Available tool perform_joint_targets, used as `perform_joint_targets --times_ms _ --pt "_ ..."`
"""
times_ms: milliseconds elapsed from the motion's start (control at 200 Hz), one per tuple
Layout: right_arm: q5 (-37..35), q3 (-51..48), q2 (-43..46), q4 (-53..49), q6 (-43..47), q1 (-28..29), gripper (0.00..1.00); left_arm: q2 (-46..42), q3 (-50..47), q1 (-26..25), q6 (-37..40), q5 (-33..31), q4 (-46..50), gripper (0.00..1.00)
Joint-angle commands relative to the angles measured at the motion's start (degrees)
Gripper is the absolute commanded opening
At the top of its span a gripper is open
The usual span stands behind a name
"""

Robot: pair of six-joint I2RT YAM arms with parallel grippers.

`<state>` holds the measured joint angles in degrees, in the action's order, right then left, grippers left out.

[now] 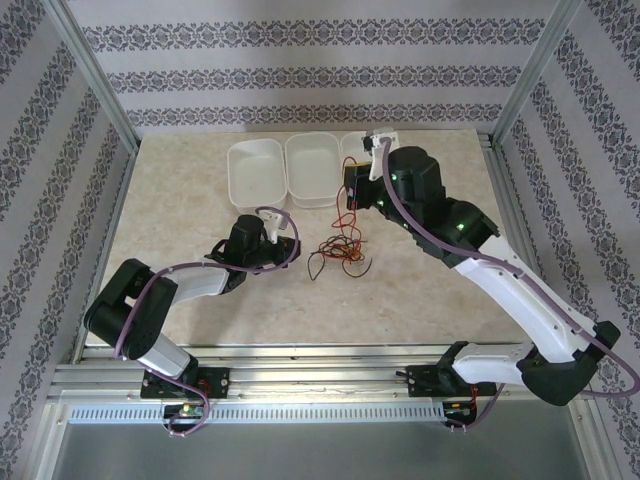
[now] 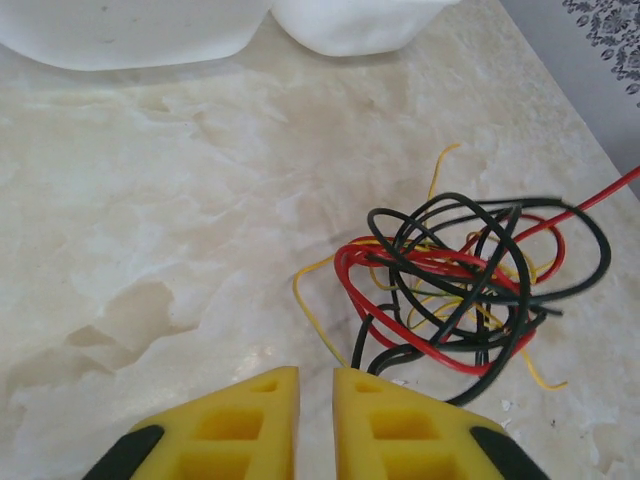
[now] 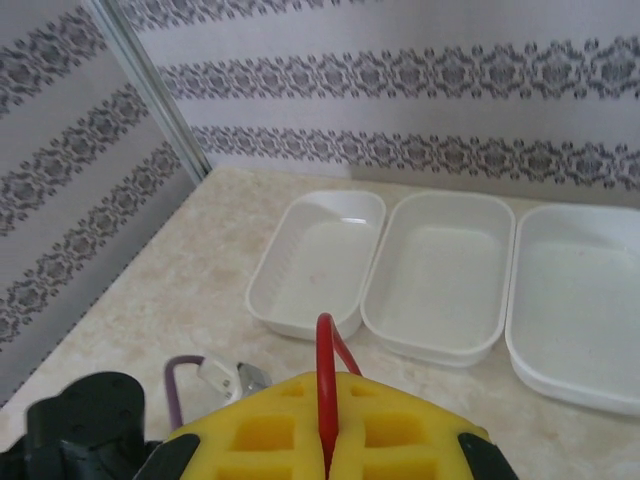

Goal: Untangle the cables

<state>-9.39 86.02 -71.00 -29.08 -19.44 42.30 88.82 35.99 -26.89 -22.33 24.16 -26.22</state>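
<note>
The cables (image 1: 340,255) lie in a loose tangle of red, black and yellow wires (image 2: 470,290) on the marble table, between the two arms. My left gripper (image 2: 316,372) sits low just left of the tangle. Its yellow fingers stand a narrow gap apart with bare table between them, and a yellow and a black strand end right at the right fingertip (image 2: 350,378). My right gripper (image 3: 323,378) is raised above the tangle (image 1: 352,195), shut on a red cable (image 3: 324,340) that loops up from between its pads. That red strand (image 1: 348,225) stretches down to the heap.
Three white trays (image 1: 255,175) (image 1: 312,170) (image 1: 352,145) stand in a row at the back of the table, the rightmost partly behind the right arm. They appear ahead in the right wrist view (image 3: 315,265). Metal frame posts and patterned walls border the table.
</note>
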Motion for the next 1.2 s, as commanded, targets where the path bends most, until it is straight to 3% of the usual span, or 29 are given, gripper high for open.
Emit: perform_joint_targets --times_ms 0,30,340,605,769,1194 --pt "-0.2 4.8 1.4 -1.4 3.7 0.7 0.00 -0.3 1.0 0.2 2.0 4.7 -4.5 0.42" --pt "-0.6 5.4 1.3 -1.6 4.1 0.7 0.00 -0.5 1.2 0.2 2.2 5.8 -5.7 0.51" --pt "-2.9 7.3 0.5 -2.1 5.3 0.3 0.00 -6.8 6.9 0.2 8.0 7.1 -3.3 0.80" --pt "-3.7 7.7 -0.6 -2.4 5.4 -0.7 0.00 -10.1 8.3 0.3 8.7 5.3 -3.7 0.84" --pt "-5.0 7.9 -2.8 -2.2 5.3 -4.7 0.00 -11.3 7.6 0.3 9.2 2.5 -2.8 1.00" --pt "-4.8 10.3 -14.4 2.7 8.4 -17.5 0.00 -14.2 4.0 0.3 8.3 -6.9 0.3 0.99"
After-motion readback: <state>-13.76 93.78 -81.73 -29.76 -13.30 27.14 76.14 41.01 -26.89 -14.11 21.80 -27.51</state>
